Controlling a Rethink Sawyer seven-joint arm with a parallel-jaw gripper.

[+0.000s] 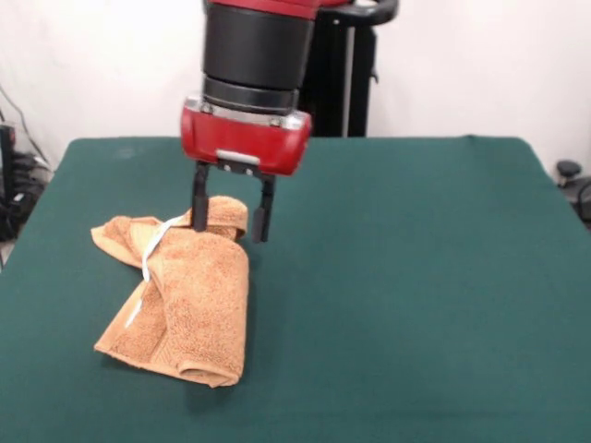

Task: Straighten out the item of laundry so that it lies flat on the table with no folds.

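Observation:
The orange-tan terry towel (185, 295) lies rumpled on the dark green table (397, 277), left of the middle. It is folded over itself, with a rolled fold along its right side and a white tag strip running down its upper left part. My gripper (231, 217) hangs from the red and black arm over the towel's far end. Its two black fingers are spread apart. The right tip does not touch the cloth, but I cannot tell whether the left one does.
The robot's black pedestal (346, 83) stands at the table's far edge. Cables and dark gear show past the table's left edge (14, 185), and a dark object past the right edge (571, 180).

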